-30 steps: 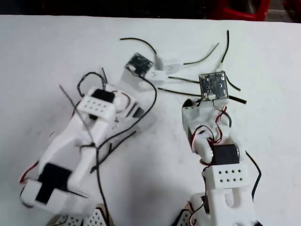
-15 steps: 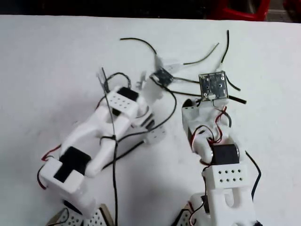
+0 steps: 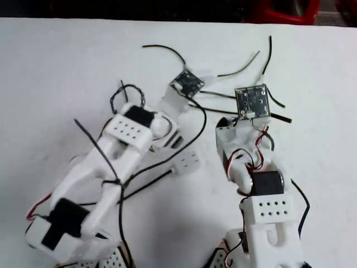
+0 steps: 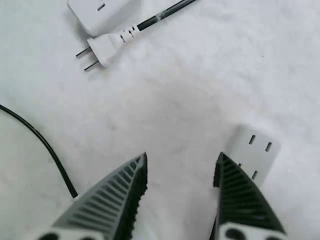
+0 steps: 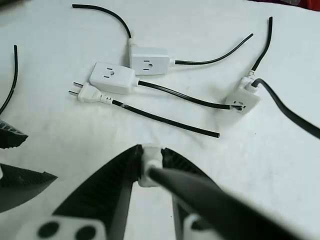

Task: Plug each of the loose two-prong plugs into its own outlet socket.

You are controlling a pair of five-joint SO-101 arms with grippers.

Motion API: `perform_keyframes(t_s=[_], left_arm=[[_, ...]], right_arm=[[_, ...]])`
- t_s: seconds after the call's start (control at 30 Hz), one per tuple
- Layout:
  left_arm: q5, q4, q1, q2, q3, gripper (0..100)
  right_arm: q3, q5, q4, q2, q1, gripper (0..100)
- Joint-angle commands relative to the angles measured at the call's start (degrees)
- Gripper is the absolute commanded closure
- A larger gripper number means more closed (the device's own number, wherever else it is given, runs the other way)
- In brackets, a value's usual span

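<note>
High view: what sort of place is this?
Likely a robotics test bench: a white table, two small arms with exposed wiring, and short-corded plugs and outlet sockets scattered ahead.

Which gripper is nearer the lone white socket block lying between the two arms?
Left. The left gripper hangs open with the socket block right beside one jaw; the right gripper, shut on a plug, sits farther off.

A robotics lab or workshop: a plain white counter (image 3: 50,67) carries two white plastic arms (image 3: 128,131) strung with loose wiring (image 3: 239,155), and cut cords (image 5: 165,120) and outlet blocks (image 5: 150,60) lie scattered just ahead of the right end effector (image 5: 151,162).
</note>
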Motion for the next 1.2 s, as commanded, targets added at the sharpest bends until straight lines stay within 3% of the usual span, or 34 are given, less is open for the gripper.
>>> perform_keyframes(t_s=[0.0, 0.17, 0.33, 0.6, 0.7, 0.9, 1.17], left_arm=[[0.9, -1.3, -1.2, -7.3, 2.1, 75], [1.3, 1.7, -5.7, -16.4, 5.7, 75], [1.3, 1.8, -10.8, -30.5, 16.9, 75], [0.7, 1.8, -24.8, -52.3, 35.3, 75], [-2.7, 1.9, -29.1, -57.5, 40.4, 75], [-6.7, 1.5, -34.3, -61.2, 46.7, 75], [-8.2, -4.2, -36.7, -61.5, 56.8, 75]], right_arm=[[-0.3, 0.9, -1.0, 0.1, -0.4, 98.1], [-0.4, 1.1, 0.8, 0.1, -2.4, 98.1], [-0.8, 4.3, 4.9, -0.6, -5.1, 98.1], [-4.7, 2.5, 12.9, 0.0, -9.6, 98.1], [-2.0, 2.5, 13.9, -0.5, -13.7, 98.1], [2.5, 2.5, 12.6, 0.0, -18.5, 98.1], [11.0, 2.7, -0.5, 0.0, -18.6, 98.1]])
